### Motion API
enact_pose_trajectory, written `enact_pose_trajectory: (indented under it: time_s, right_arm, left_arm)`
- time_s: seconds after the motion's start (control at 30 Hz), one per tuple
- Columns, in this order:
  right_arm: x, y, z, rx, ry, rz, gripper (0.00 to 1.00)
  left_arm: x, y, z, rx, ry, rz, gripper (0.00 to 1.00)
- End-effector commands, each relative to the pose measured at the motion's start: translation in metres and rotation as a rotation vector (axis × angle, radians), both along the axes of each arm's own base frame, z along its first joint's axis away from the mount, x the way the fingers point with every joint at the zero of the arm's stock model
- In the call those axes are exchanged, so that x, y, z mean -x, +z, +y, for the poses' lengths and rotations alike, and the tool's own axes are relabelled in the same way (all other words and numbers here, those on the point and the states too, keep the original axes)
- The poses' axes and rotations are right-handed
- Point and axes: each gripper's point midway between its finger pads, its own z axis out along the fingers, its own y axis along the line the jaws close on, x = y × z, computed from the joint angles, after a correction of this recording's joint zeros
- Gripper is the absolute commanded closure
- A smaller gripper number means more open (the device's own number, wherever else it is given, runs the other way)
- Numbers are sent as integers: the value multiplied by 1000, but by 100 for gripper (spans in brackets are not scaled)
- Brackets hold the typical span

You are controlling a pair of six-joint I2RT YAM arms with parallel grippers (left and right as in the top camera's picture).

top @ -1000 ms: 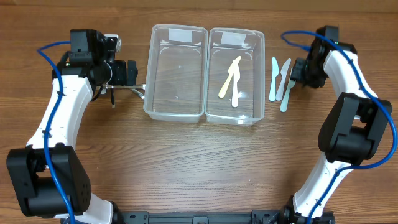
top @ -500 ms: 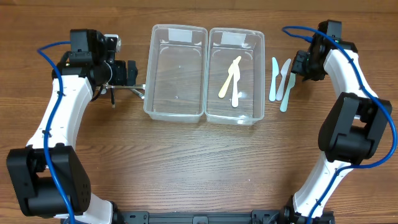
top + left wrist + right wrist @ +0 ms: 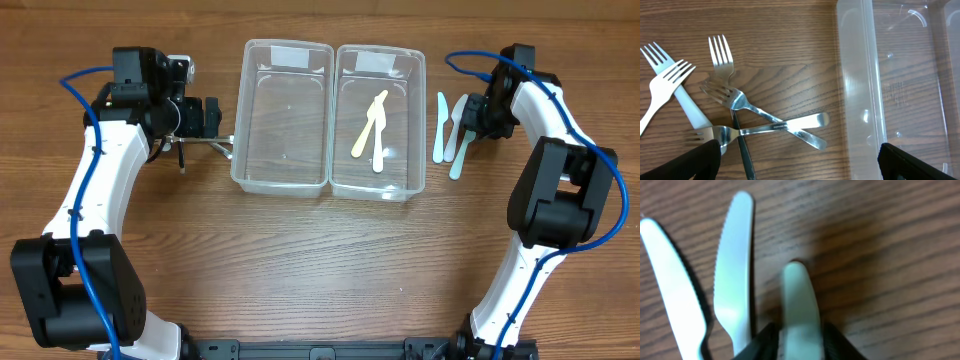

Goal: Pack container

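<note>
Two clear plastic containers stand side by side: the left one (image 3: pixel 240 120) is empty, the right one (image 3: pixel 421 130) holds two cream plastic utensils (image 3: pixel 370 125). Three pale plastic knives (image 3: pixel 441 125) lie right of them. My right gripper (image 3: pixel 478 118) is down on the rightmost knife (image 3: pixel 800 300), its fingers (image 3: pixel 800 342) still open around it, closing. A pile of metal forks (image 3: pixel 775 122) and white plastic forks (image 3: pixel 665 85) lies left of the containers. My left gripper (image 3: pixel 800 165) is open above the forks and beside the left container, holding nothing.
The other two knives (image 3: pixel 735 275) lie close to the left of the one between my right gripper's fingers. The left container's wall (image 3: pixel 860 90) stands just right of the fork pile. Bare wooden table lies in front of the containers (image 3: pixel 320 260).
My right gripper has moved left and down onto the rightmost knife. The left arm and the forks have not moved.
</note>
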Motion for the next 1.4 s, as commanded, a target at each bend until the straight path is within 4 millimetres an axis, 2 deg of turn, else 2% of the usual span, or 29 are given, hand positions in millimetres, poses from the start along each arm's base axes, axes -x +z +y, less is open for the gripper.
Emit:
enact_pose_trajectory:
  time_s: [0.0,0.13,0.4,0.5,0.57,0.63,0.9,1.1,1.23,1.37]
  right_arm:
    - [14,-20,2,-12,-3,80,76]
    - [25,-24,4,-21,-7,127,85]
    - [32,-24,-2,13,-36,158,86]
    - [35,-24,-1,9,-35,168,84]
    - [37,-22,2,-8,-32,175,73]
    - [36,-18,3,-17,-31,165,69]
    - [21,28,15,-80,-18,41,57]
    - [28,25,18,-89,-23,76,59]
    - [32,25,18,-88,-23,92,64]
    - [40,24,18,-63,-9,127,64]
  left_arm:
    - [-7,8,-4,2,-30,-25,0]
    - [-7,8,-4,2,-30,-26,0]
    - [-7,8,-4,2,-30,-25,0]
    - [-7,8,-4,2,-30,-25,0]
    - [-7,8,-4,2,-30,-25,0]
    - [-7,8,-4,2,-30,-25,0]
    - [-7,8,-4,2,-30,-25,0]
    - [-7,8,-4,2,-30,-25,0]
    - [-7,8,-4,2,-30,-25,0]
    - [-7,8,-4,2,-30,-25,0]
